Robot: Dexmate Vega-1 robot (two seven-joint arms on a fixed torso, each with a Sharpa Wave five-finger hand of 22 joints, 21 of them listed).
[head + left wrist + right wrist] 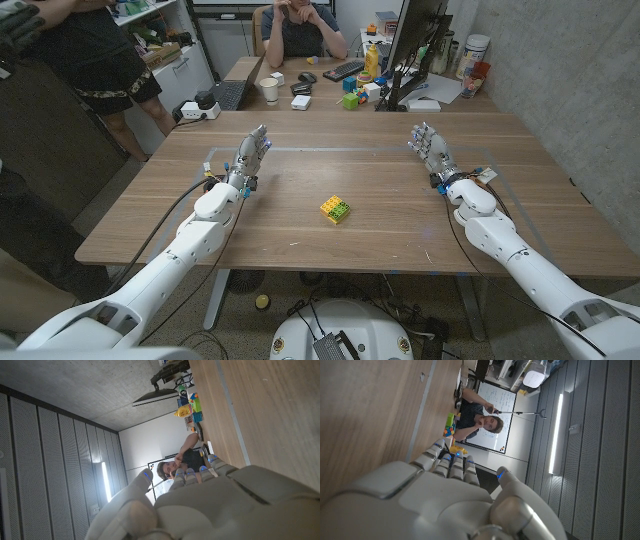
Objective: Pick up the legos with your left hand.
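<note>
Two white arms reaching in over the wooden table [400,215], largest thing in sight, running from near edge to far edge with a second desk butted against it beyond. Left hand [252,152] poised toward the far left corner, standing on its edge, fingers apart and extended, holding nothing. Right hand [429,146] mirrored toward the far right corner, fingers likewise spread and empty. Left wrist view looking along the palm of the left hand [210,505] with bare tabletop beside it; right wrist view the same along the right hand [440,495]. Seated beyond the far edge, a person [303,30] at the cluttered desk; another person [95,55] standing off the table's left side. Smallest, and the point of the job: legos [335,209], a yellow-and-green clump of bricks, sitting near the table's middle, somewhat closer to the near edge, well apart from both hands. Judged from this, nothing done yet: reach, closing of the left fingers around the bricks and lift all left to do.
</note>
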